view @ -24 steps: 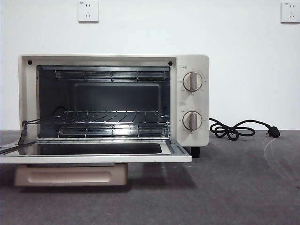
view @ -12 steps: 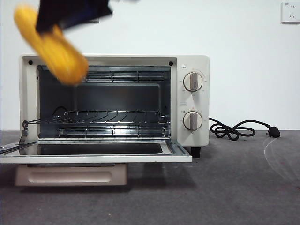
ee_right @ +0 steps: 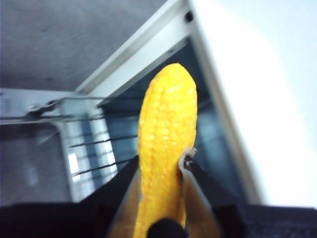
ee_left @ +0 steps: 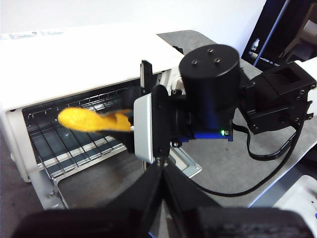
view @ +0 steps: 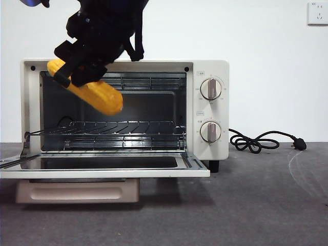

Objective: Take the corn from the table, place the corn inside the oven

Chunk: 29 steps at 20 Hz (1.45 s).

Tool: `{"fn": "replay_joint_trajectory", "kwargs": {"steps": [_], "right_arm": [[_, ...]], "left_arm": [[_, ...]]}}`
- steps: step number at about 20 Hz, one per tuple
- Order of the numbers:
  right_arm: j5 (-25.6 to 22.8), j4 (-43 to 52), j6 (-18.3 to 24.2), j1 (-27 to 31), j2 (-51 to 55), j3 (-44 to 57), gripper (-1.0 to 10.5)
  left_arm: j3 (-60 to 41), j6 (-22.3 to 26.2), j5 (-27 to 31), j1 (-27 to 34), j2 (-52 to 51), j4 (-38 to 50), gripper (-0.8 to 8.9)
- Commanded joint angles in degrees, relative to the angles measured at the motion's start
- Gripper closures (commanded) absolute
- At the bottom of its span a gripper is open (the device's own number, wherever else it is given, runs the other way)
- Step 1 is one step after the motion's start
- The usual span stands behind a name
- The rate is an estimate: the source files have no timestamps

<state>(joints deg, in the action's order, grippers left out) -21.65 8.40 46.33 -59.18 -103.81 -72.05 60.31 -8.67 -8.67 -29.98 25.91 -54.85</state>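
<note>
Gripping the corn (view: 91,92) w/ jaws closed on its sides, right gripper (view: 77,72) hangs at oven (view: 212,110) mouth, upper left, cob tilted tip-down above wire rack (view: 123,128). Door (view: 102,166) lies open. Left gripper (ee_left: 161,171): jaws closed, empty, away from oven

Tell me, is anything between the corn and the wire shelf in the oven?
No, just empty air. In the front view the corn hangs above the rack, tilted, touching nothing.
</note>
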Motion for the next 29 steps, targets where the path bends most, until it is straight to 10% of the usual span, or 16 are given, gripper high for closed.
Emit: {"fn": "replay_joint_trajectory", "kwargs": {"steps": [1, 19, 29], "right_arm": [[-0.3, 2.5, 5.4, 0.9, -1.3, -0.1, 9.6], [4.3, -2.9, 7.8, 9.0, -4.0, -0.1, 9.3], [5.1, -3.7, 2.8, 9.0, -4.0, -0.1, 5.0]], "left_arm": [[-0.2, -0.4, -0.1, -0.1, 0.2, 0.5, 8.19], [-0.2, 0.2, 1.2, -0.1, 4.1, 0.8, 8.19], [-0.2, 1.5, 1.3, -0.1, 7.2, 2.6, 8.19]]}}
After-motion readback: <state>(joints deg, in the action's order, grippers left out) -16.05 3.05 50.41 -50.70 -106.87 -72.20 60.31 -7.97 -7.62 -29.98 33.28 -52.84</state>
